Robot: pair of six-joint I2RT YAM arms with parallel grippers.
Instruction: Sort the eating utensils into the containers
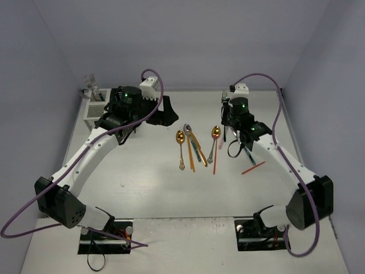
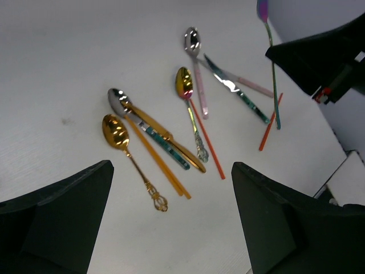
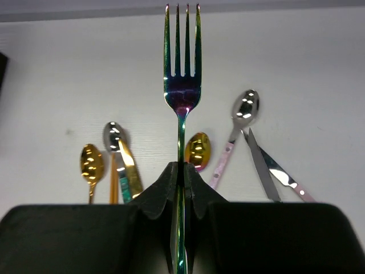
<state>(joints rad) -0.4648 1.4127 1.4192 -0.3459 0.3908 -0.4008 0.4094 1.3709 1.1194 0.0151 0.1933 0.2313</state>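
On the white table [image 1: 142,188], our right gripper [image 3: 181,174] is clenched on the iridescent fork [image 3: 182,91], tines up, above the loose utensils [image 1: 194,148]. Our left gripper [image 2: 171,171] hangs released. We should carry the fork vertical, then lower it squarely into a slot of the white caddy [image 1: 94,108], far left.

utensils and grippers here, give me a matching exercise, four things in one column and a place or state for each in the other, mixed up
Column A
1. rainbow fork
2. ornate gold spoon
3. white caddy
4. left gripper

Column B
a. jaws open, holding nothing
b. lying flat, leftmost of the loose pieces
c. at the far left, silver utensils standing in it
d. upright, clamped in the right gripper

Pairs: 1-d, 2-b, 3-c, 4-a
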